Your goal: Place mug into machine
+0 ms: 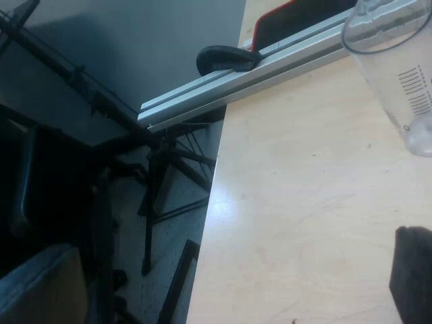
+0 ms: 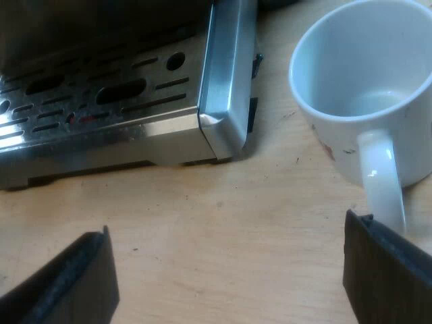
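A clear measuring glass (image 1: pixel 398 74) with printed graduation marks sits on the pale wooden bench (image 1: pixel 304 223), near an aluminium rail (image 1: pixel 270 67) that crosses the bench's edge. A black clamp (image 1: pixel 223 59) sits on the rail, with a red-edged dark panel (image 1: pixel 297 17) just beyond it. Past the edge, a black tripod (image 1: pixel 150 202) stands on the speckled floor (image 1: pixel 172 233).

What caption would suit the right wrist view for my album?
Open right gripper hovers by an empty white mug beside the espresso machine's drip tray.

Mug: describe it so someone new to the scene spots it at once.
Start at the steel machine on the wooden table. Beside its tray's corner stands the mug. It alone is white and empty, its handle toward the right end effector.
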